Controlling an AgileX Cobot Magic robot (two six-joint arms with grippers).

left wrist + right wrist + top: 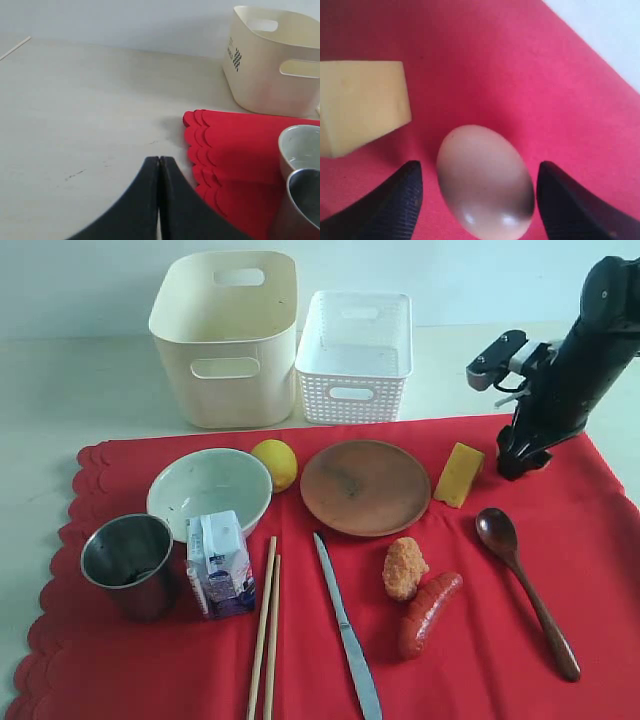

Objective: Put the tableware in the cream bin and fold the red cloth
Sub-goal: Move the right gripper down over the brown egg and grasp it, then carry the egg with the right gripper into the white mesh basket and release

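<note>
The red cloth (480, 640) lies flat under everything. On it sit the white bowl (210, 490), steel cup (128, 562), brown plate (365, 486), chopsticks (265, 630), knife (348, 635) and wooden spoon (520, 585). The cream bin (228, 340) stands behind the cloth, empty as far as I see. My right gripper (518, 468) (478, 167) is low at the cloth's back right, open, its fingers either side of an egg (485, 180) with gaps on both sides. My left gripper (159, 159) is shut and empty over bare table beside the cloth's scalloped edge (197, 150); the exterior view does not show it.
A white perforated basket (353, 360) stands right of the cream bin. Food lies among the tableware: lemon (275, 463), cheese (459, 475) (362, 105), nugget (404, 569), sausage (430, 613), and a milk carton (219, 564) against the bowl.
</note>
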